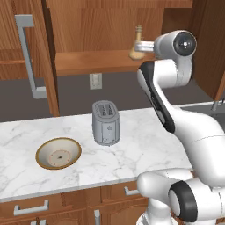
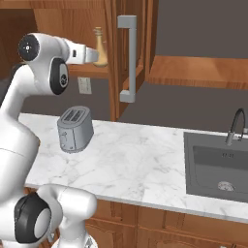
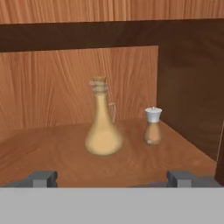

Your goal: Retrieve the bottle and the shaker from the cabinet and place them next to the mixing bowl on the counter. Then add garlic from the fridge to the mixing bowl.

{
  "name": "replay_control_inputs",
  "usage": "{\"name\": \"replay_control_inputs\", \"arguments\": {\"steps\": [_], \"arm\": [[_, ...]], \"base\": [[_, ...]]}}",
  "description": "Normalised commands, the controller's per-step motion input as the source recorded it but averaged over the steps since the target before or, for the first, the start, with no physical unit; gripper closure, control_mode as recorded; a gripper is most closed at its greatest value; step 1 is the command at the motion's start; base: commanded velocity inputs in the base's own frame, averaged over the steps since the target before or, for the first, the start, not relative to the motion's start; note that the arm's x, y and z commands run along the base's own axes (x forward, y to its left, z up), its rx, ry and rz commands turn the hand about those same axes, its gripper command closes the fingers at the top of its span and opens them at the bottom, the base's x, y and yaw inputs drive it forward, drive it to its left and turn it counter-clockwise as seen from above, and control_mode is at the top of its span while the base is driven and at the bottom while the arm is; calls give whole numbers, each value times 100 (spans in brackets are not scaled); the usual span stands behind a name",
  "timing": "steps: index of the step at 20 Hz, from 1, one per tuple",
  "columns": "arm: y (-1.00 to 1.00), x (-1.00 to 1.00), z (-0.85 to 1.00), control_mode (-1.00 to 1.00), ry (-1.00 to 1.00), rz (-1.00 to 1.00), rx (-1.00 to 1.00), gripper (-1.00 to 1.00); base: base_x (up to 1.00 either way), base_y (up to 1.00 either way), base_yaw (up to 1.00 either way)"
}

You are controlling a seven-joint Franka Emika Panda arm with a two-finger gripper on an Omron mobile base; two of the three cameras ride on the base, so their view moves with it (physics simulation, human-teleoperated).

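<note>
A: Hand view: where are the bottle and shaker?

B: Upright on the cabinet shelf, shaker nearer its right wall.

A: And the gripper?

B: Released, fingers spread wide, both apart from the bottle.

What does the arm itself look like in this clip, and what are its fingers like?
The arm is glossy white with rounded segments, dark joint bands, a black strip along one link and round dark end caps with a pale centre. No cables or lettering show. The gripper ends in two small dark grey, blocky fingers.
</note>
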Motion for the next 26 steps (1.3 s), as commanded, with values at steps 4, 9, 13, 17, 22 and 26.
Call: {"name": "replay_control_inputs", "arguments": {"steps": [4, 9, 13, 17, 22, 26], "arm": [[0, 41, 16, -100, 10, 0, 2, -100], [-3, 54, -19, -100, 0, 0, 3, -100], [0, 59, -2, -100, 0, 0, 0, -100], [-1, 61, 0, -100, 0, 0, 0, -100], [-6, 65, 0, -100, 0, 0, 0, -100], [-12, 70, 0, -100, 0, 0, 0, -100]], "base": [[0, 0, 0], [0, 0, 0], [0, 0, 0], [0, 0, 0], [0, 0, 0], [0, 0, 0]]}}
